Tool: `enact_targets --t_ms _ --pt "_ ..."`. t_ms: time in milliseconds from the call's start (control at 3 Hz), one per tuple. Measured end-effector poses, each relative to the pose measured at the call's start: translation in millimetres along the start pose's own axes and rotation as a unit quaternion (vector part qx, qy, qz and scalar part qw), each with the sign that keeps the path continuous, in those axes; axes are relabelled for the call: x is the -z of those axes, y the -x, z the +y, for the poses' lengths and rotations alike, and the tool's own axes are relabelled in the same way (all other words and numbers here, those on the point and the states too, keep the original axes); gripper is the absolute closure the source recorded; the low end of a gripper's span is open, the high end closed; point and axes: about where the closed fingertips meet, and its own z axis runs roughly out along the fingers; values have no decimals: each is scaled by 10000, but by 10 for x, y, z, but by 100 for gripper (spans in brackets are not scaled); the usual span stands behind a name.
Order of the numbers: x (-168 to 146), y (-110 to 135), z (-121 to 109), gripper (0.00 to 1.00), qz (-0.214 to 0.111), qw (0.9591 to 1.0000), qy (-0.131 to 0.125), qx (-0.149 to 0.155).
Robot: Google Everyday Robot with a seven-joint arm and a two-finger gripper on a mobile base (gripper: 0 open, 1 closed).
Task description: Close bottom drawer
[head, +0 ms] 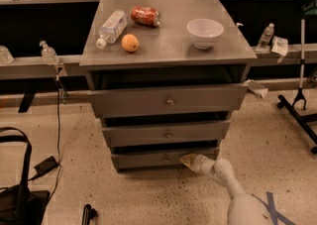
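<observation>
The bottom drawer (pixel 148 158) is the lowest, slimmest grey front of the metal cabinet, with a small round knob (pixel 167 158) at its centre. It stands out only slightly past the cabinet body, under the middle drawer (pixel 166 133) and the tall top drawer (pixel 168 101). My gripper (pixel 187 160) is at the end of the white arm coming up from the lower right. Its tip rests against the bottom drawer's front, just right of the knob.
On the cabinet top lie a plastic bottle (pixel 111 27), a red can (pixel 145 15), an orange (pixel 130 43) and a white bowl (pixel 204 32). A black bag (pixel 20 194) and a cable lie on the floor at left. A black stand (pixel 299 100) is at right.
</observation>
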Motion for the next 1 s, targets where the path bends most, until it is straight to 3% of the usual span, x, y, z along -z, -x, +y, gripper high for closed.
enact_targets --t_ms 333,667,1000 --pt "214 123 253 100 -123 9987 445 -236" --pt "367 180 544 98 -157 9930 1033 -546" --pt "330 188 530 75 -167 9938 976 -506"
